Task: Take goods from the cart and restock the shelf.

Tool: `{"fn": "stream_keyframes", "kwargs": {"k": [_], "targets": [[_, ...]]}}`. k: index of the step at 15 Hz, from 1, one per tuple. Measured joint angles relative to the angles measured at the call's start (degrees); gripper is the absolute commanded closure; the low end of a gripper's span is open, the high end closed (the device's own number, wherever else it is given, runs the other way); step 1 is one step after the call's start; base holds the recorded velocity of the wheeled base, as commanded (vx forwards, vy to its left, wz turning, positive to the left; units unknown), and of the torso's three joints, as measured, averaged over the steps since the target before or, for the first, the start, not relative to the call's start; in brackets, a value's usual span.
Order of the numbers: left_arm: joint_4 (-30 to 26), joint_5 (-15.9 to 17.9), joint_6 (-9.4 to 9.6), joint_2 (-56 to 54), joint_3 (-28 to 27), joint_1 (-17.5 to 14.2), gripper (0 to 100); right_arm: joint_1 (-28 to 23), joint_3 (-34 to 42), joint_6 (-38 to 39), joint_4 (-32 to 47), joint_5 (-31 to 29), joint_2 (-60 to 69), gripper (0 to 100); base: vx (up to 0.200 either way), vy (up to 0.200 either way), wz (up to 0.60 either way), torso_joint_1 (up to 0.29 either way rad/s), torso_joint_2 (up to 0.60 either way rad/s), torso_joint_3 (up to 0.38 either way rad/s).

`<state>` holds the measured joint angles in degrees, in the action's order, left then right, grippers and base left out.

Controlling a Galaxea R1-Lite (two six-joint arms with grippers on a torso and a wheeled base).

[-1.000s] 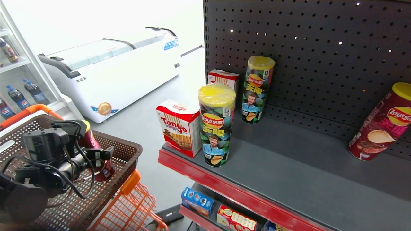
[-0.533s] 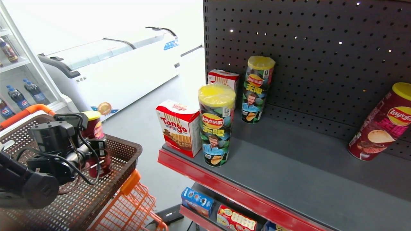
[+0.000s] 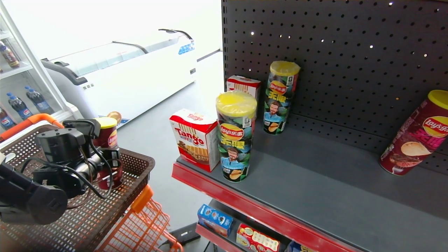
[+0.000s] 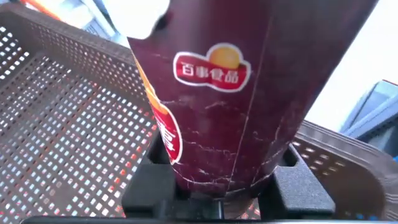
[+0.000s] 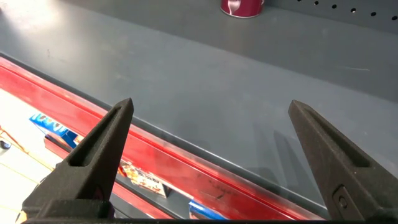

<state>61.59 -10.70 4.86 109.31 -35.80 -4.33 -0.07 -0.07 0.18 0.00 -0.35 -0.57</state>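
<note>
Left gripper [image 3: 110,164] is pinching the lower half of a maroon crisp can [image 3: 107,137], with a black finger pressing on each side. The can is hanging over the brown cart basket [image 3: 140,164], near its corner closest to the shelf [image 3: 315,185]. Its long axis is running close to vertical, with the yellow lid pointing up and the base pointing down toward the basket.

The left wrist view is showing what the head view is not: the can's seam and its wall [image 4: 249,93] filling the space between the left gripper's [image 4: 221,196] pads, with the basket's perforated floor [image 4: 62,124] below. The right wrist view is showing the right gripper [image 5: 211,107] spread wide, hovering over the shelf's grey deck [image 5: 217,81] and red front edge [image 5: 186,171].

A second ago the can was leaning over, low inside the basket. Since then the left arm has been raising and righting it, so the lid is now standing above the basket's rim.
</note>
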Motion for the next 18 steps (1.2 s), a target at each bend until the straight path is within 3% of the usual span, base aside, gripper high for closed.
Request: {"fn": "stream_keyframes", "kwargs": {"k": [6, 12, 16, 18], "targets": [[-10.7, 0.5, 0.5, -14.0, 1.4, 2.7, 100, 0.0, 0.0, 0.0, 0.0, 0.0, 0.0, 0, 0.0, 0.0, 0.0, 0.0, 0.0, 0.0], [-13.3, 0.6, 0.77, -21.9, -1.9, 6.1, 100, 0.0, 0.0, 0.0, 0.0, 0.0, 0.0, 0, 0.0, 0.0, 0.0, 0.0, 0.0, 0.0], [-14.8, 1.0, 0.57, -26.6, 0.3, 14.8, 100, 0.0, 0.0, 0.0, 0.0, 0.0, 0.0, 0, 0.0, 0.0, 0.0, 0.0, 0.0, 0.0], [-14.9, 3.0, -1.06, -28.6, 2.7, 19.8, 100, 0.0, 0.0, 0.0, 0.0, 0.0, 0.0, 0, 0.0, 0.0, 0.0, 0.0, 0.0, 0.0]]}}
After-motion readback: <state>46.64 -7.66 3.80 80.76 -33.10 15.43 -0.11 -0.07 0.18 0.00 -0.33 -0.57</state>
